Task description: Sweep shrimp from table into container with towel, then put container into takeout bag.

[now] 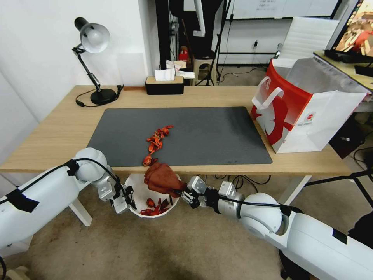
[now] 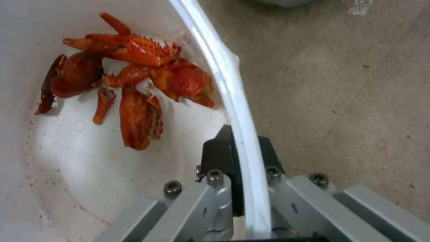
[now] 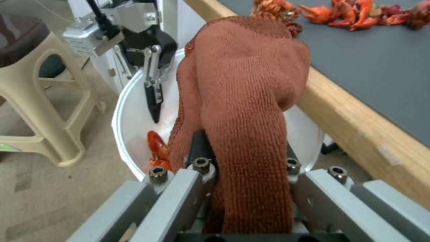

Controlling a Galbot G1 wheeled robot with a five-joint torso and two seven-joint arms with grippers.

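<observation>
Shrimp [image 1: 157,140]: red-orange shell pieces in a ragged line on the dark grey mat [image 1: 217,132], running from mid-mat to the bench's near edge; the nearest piece sits right at that edge. More pieces lie inside the bowl, clustered against its wall in the left wrist view [image 2: 134,84].
Container [image 1: 136,186]: round white bowl, held below the near edge of the bench, just under the end of the shrimp line, above the concrete floor [image 1: 186,249]. Reddish specks dot its inner wall.
Left gripper [image 1: 125,201]: at the bowl's left rim; fingers [image 2: 219,154] clamped on the rim, one inside the wall, one outside.
Towel [image 1: 161,179]: rust-red knitted cloth, bunched and draped, hanging over the bowl's opening at the bench's near edge, close beside the nearest shrimp piece.
Right gripper [image 1: 185,194]: at the bowl's right side, below the bench edge; fingers [image 3: 197,144] pinched on the towel, cloth spilling over and between them.
Bench [image 1: 58,132]: long light wooden top with white legs.
Takeout bag [image 1: 299,112]: red and white paper bag with white handles, standing open on the bench's right end, just beside the mat's right edge, well apart from the shrimp.
Desk lamp [image 1: 91,62]: black and grey, far left of the bench.
Tissue box [image 1: 164,83]: dark with wooden lid, far edge, behind the mat.
Stool [image 3: 40,101]: beige plastic, on the floor beyond the bowl in the right wrist view.
</observation>
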